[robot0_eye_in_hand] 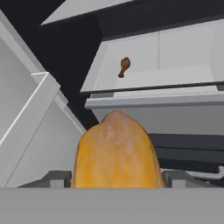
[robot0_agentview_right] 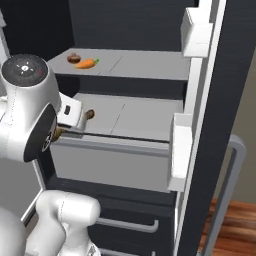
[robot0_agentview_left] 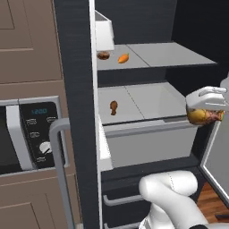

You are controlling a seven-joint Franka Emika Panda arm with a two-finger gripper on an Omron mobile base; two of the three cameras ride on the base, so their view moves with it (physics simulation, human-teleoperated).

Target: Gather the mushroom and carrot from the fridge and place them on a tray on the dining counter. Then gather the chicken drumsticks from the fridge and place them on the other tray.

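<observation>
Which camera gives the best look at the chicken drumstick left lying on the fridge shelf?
The hand view: the drumstick on the shelf shows whole, unobstructed, thin end down. The left base view shows it small but clear. In the right base view it peeks out beside the robot's hand.

Light is even and flat in all three rendered views, with no glare or hard highlights. The fridge (robot0_agentview_left: 147, 89) interior is dim toward twelve o'clock, its shelves evenly pale grey with only faint shadows under them. Edges look soft and slightly pixelated; the close yellow item (robot0_eye_in_hand: 116, 151) at six o'clock in the hand view is blurry.
</observation>
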